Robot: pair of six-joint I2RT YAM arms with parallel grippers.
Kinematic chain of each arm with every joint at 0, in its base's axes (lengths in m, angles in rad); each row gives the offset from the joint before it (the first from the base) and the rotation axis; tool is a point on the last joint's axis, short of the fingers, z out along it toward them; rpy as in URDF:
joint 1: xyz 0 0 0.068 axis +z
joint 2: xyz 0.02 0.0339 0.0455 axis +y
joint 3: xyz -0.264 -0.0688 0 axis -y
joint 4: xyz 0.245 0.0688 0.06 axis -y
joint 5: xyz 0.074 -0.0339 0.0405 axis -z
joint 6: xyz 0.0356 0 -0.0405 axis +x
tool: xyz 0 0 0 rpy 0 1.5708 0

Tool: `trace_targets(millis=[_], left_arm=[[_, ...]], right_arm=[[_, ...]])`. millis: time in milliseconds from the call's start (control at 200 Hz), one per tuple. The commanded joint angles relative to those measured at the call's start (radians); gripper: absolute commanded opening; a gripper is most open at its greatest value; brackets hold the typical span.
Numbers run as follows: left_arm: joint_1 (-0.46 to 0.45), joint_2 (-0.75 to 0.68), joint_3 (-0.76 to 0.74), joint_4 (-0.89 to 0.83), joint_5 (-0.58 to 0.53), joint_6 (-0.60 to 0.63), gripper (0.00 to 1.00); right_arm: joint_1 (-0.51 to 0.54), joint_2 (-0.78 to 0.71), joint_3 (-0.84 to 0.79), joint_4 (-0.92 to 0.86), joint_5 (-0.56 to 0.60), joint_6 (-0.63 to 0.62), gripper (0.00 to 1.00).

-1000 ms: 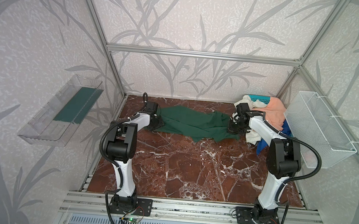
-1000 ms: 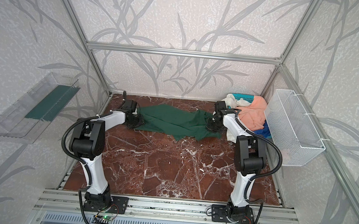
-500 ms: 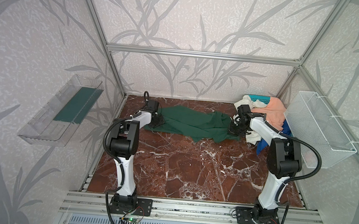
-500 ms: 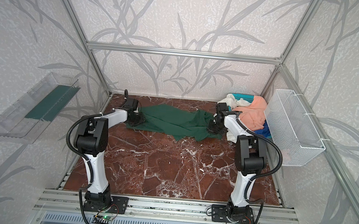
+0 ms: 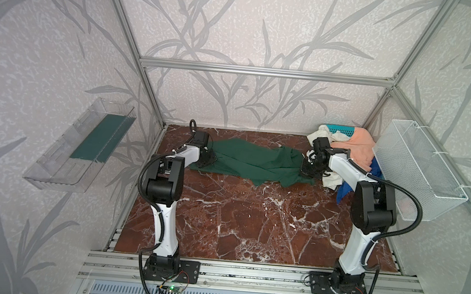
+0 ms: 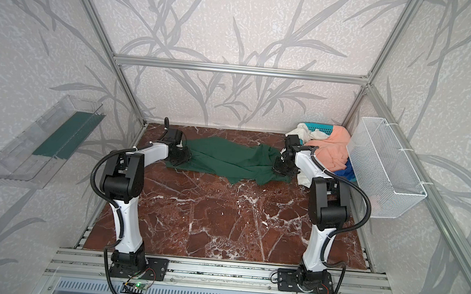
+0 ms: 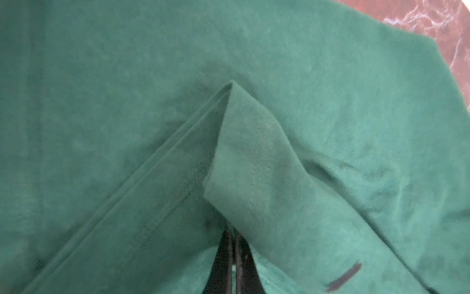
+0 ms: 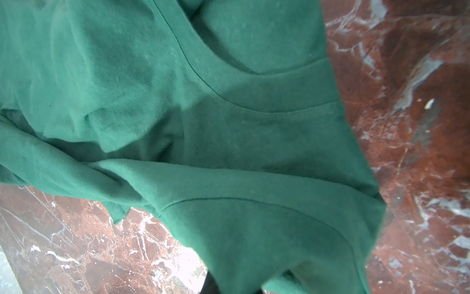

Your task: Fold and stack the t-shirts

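- The green shirt lies across the upper middle of both top views on the marble table. Its long axis runs left to right, with one end at each gripper.
- The left gripper is at the left end. In the left wrist view, its black fingers are pressed together on a doubled, stitched hem.
- The right gripper is at the right end, clamped on cloth near the ribbed collar, its fingers mostly hidden.
- Neither arm is nearer, so pulling apart would likely flatten the creased, sagging middle.
- The cloth is a soft, matte knit, bunched more at the right.
- The peach shirt, white shirt and blue shirt are heaped at the upper right.
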Motion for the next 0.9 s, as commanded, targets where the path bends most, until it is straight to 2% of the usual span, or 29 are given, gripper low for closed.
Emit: trace_targets(millis=[0, 215, 415, 485, 580, 655, 775, 895], left_arm=[[-0.002, -0.013, 0.029, -0.034, -0.018, 0.003, 0.00], [-0.002, -0.192, -0.055, -0.079, -0.078, -0.021, 0.00], [-0.004, -0.484, -0.317, -0.001, -0.117, -0.086, 0.00], [-0.005, -0.614, -0.431, 0.011, -0.161, -0.104, 0.00], [-0.005, -0.782, -0.581, 0.037, -0.220, -0.121, 0.00], [0.002, -0.866, -0.624, 0.035, -0.247, -0.135, 0.00], [0.005, -0.846, -0.573, 0.052, -0.269, -0.120, 0.00], [0.015, -0.676, -0.408, 0.062, -0.223, -0.102, 0.00]], right_arm=[[-0.006, -0.004, -0.001, 0.001, -0.009, 0.009, 0.00], [-0.006, -0.071, -0.022, -0.006, -0.003, 0.037, 0.00], [0.016, -0.252, -0.169, 0.052, 0.064, 0.113, 0.00], [0.050, -0.336, -0.252, 0.071, 0.087, 0.133, 0.00], [0.138, -0.435, -0.340, 0.073, 0.180, 0.126, 0.00], [0.180, -0.475, -0.399, 0.121, 0.184, 0.141, 0.00], [0.201, -0.440, -0.409, 0.221, 0.174, 0.172, 0.00], [0.200, -0.293, -0.245, 0.229, 0.144, 0.162, 0.00]])
